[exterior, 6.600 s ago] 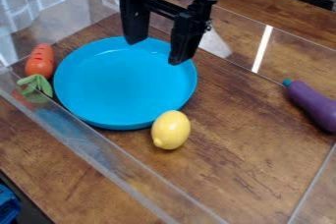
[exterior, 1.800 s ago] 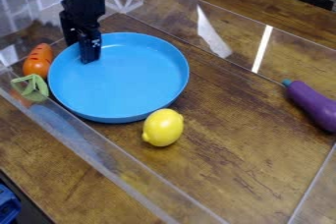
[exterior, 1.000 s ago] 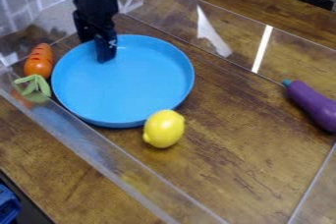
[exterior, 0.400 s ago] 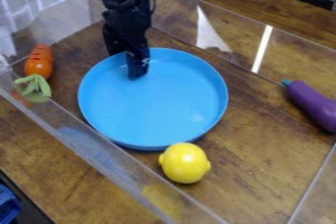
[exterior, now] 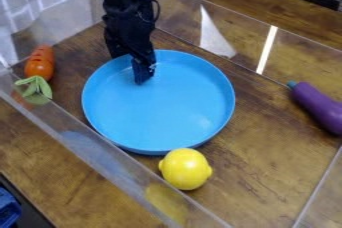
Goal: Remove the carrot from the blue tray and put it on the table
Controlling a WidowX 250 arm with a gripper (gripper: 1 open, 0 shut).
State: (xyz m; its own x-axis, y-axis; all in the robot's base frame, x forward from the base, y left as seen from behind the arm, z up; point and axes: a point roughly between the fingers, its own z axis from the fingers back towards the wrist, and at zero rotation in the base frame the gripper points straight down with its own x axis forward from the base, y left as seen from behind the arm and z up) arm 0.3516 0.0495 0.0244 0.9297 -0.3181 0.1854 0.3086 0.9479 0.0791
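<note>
The carrot [exterior: 40, 63], orange with a green leafy top, lies on the table [exterior: 267, 172] at the far left, outside the blue tray [exterior: 174, 112] and a short gap from its rim. The tray holds nothing but my fingertips. My black gripper [exterior: 138, 68] reaches down from above into the tray's back-left part, just inside the rim. Its jaws are closed with nothing between them. The carrot lies well to the left of the gripper.
A yellow lemon [exterior: 186, 167] sits against the tray's front rim. A purple eggplant [exterior: 321, 104] lies at the right edge. Clear acrylic panels run along the table's left-front edge [exterior: 94, 157] and the back.
The gripper has moved right and toward the front with its fingertips inside the tray. The tray slid that way with it, away from the carrot, and the lemon was pushed forward-right.
</note>
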